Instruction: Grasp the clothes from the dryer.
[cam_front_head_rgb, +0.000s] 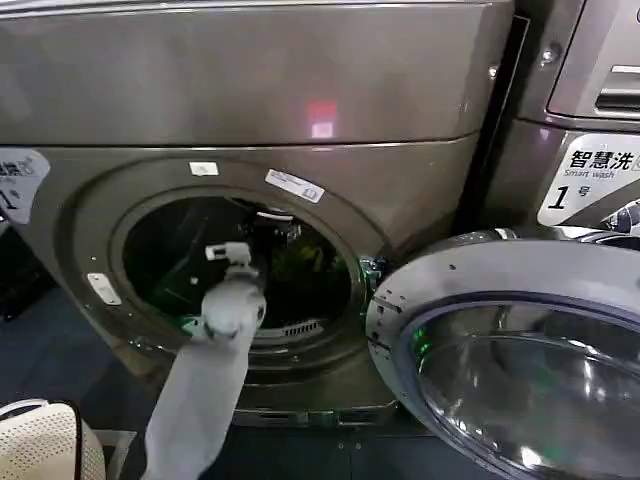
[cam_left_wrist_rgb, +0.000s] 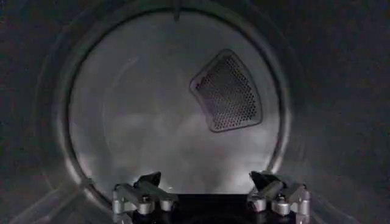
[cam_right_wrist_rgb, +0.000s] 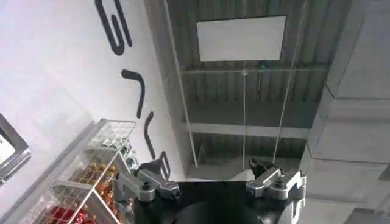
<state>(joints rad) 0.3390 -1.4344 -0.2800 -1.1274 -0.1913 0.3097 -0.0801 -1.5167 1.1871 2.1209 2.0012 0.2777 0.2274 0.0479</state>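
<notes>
Clothes (cam_front_head_rgb: 297, 262) are seen as a yellow-green bundle deep in the dryer (cam_front_head_rgb: 250, 110) drum, beyond and right of the spread left tool (cam_left_wrist_rgb: 210, 185); the reaching step requires redirection toward them.

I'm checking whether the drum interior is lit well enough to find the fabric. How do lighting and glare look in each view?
Head view: the dryer mouth is dark, clothes a dim yellow-green patch; glare streaks the open door glass. Left wrist view: murky drum, soft sheen on its back wall, left end effector open. Right wrist view: bright ceiling panel above the open right end effector.
</notes>
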